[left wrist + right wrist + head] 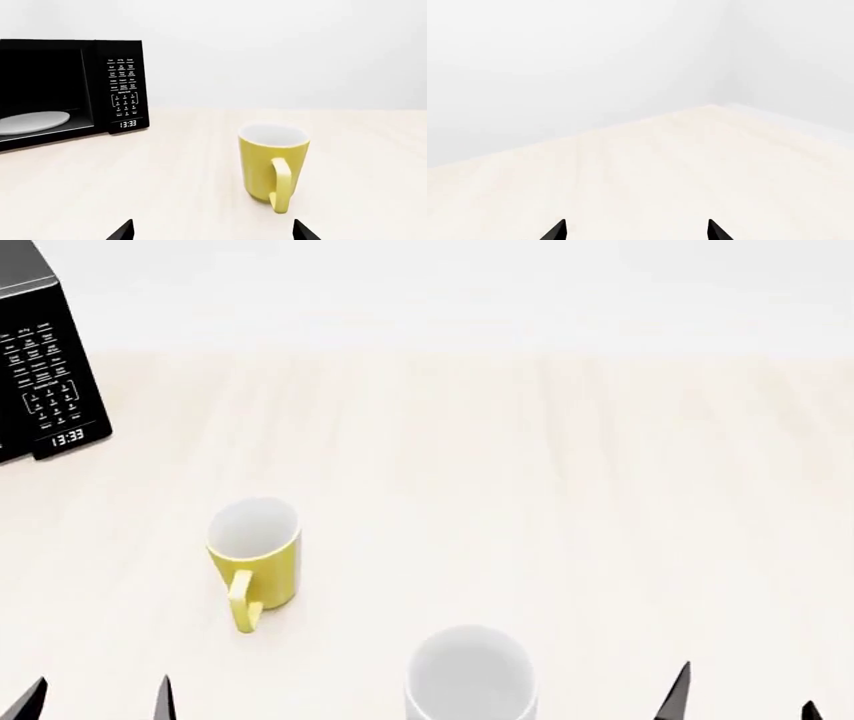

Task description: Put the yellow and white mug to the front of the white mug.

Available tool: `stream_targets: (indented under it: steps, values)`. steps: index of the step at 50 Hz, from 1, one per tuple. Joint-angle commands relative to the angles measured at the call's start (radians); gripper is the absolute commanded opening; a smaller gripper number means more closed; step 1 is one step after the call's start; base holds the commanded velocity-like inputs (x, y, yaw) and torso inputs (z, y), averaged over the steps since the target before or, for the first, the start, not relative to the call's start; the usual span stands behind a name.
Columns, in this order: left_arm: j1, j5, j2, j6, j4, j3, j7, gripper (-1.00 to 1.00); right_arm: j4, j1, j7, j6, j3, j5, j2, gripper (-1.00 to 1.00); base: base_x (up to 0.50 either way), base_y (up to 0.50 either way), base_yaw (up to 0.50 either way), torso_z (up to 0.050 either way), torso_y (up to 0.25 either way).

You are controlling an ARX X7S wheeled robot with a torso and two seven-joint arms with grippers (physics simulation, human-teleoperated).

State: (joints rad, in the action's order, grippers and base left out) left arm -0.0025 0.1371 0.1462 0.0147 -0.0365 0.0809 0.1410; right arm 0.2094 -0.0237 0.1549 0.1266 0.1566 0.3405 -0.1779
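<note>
The yellow and white mug point(256, 562) stands upright on the pale wooden table, its yellow handle turned toward me; the left wrist view shows this mug point(272, 169) just ahead of the fingertips. The white mug point(470, 678) stands at the bottom edge of the head view, to the right of the yellow one and nearer me, partly cut off. My left gripper point(94, 700) is open, short of the yellow mug and to its left, and holds nothing. My right gripper point(741, 702) is open and empty too, right of the white mug.
A black microwave point(40, 370) with its door open stands at the far left of the table; a white turntable plate point(30, 122) lies inside it. The table's far edge point(714, 106) meets a white wall.
</note>
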Motion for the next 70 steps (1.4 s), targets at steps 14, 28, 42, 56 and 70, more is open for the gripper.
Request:
stream_targets:
  steps: [14, 28, 42, 56, 70]
  values:
    - [-0.005, 0.012, 0.013, -0.001, 0.012, 0.021, 0.015, 1.00, 0.015, -0.024, -0.010, -0.041, -0.006, 0.036, -0.005, 1.00, 0.08, -0.06, 0.00, 0.000, 0.000]
    - [-0.005, 0.021, 0.021, 0.003, 0.018, 0.032, 0.019, 1.00, 0.003, -0.019, 0.022, -0.034, -0.032, -0.005, -0.008, 1.00, 0.25, -0.15, 0.00, 0.000, 0.001]
    - [-0.010, 0.029, 0.030, 0.000, 0.021, 0.036, 0.029, 1.00, 0.010, -0.029, 0.022, -0.048, -0.045, -0.008, -0.019, 1.00, 0.00, 0.00, 0.00, 0.000, 0.000]
    - [-0.193, -0.043, -0.016, -0.040, 0.207, 0.104, 0.063, 1.00, -0.042, -0.016, 0.014, -0.071, -0.073, -0.023, -0.019, 1.00, 0.00, 0.00, 0.00, 0.000, 0.000]
    - [-0.197, -0.040, -0.009, -0.044, 0.205, 0.117, 0.076, 1.00, -0.037, -0.018, 0.020, -0.071, -0.081, -0.018, -0.025, 1.00, 0.00, 0.00, 0.00, 0.000, 0.000]
